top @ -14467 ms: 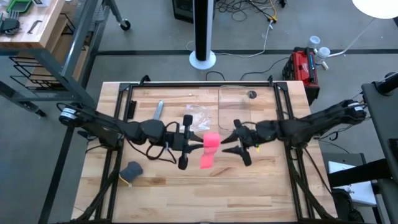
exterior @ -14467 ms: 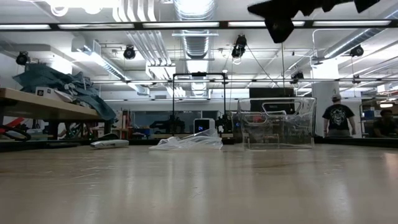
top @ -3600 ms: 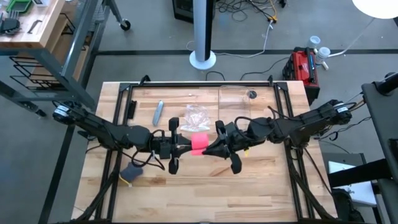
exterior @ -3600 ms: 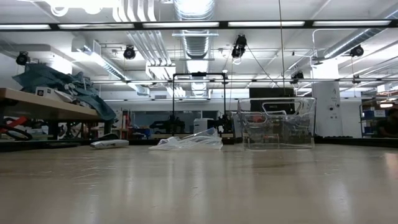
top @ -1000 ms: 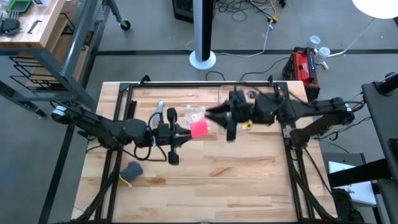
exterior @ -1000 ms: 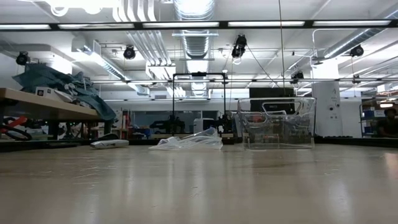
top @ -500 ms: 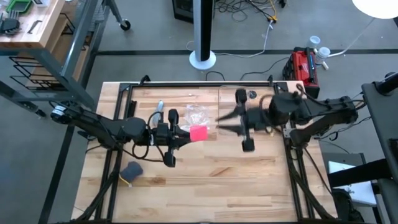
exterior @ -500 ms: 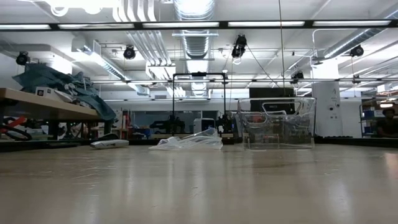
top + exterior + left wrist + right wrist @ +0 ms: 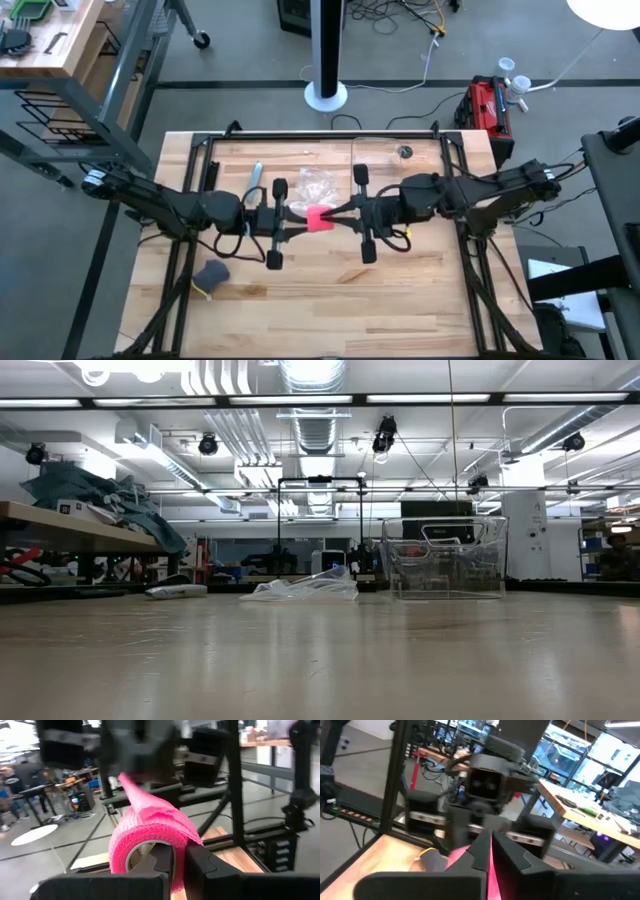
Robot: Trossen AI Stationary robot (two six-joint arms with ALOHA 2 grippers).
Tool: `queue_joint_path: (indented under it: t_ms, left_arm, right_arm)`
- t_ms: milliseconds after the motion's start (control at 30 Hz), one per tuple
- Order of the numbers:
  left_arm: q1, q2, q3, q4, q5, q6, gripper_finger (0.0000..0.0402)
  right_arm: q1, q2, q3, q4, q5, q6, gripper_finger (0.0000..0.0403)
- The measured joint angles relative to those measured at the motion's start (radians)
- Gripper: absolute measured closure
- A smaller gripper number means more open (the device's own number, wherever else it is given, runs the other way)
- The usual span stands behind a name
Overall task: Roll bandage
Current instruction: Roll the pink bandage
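Left hand (image 9: 297,222) grips bandage (image 9: 319,219), axis seemingly hand-to-hand.

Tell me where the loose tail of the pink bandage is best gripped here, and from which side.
Grip the free tail just beyond the bandage, coming from the right, opposite the left gripper, which is shut on the roll's wall. The tail leads away from that gripper toward the right gripper, already shut on it, so probably no regrip is needed.
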Motion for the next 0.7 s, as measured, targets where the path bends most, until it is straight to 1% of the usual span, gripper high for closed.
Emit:
queue_joint_path:
  t_ms: [200,400,567,700]
  left_arm:
    - [0.000,0.000,0.000,0.002,0.000,0.014,0.0393]
    - [0.000,0.000,0.000,0.005,0.000,0.015,0.0393]
    - [0.000,0.000,-0.003,-0.020,0.042,0.036,0.0393]
    - [-0.002,0.000,-0.003,-0.064,0.045,0.045,0.0393]
  right_arm:
    - [0.001,0.000,0.000,-0.009,-0.017,0.007,0.0401]
    - [0.000,0.010,0.000,-0.042,-0.009,0.015,0.0402]
    - [-0.006,0.034,0.000,-0.053,0.004,0.028,0.0402]
    - [-0.007,0.044,0.000,-0.065,0.000,0.017,0.0403]
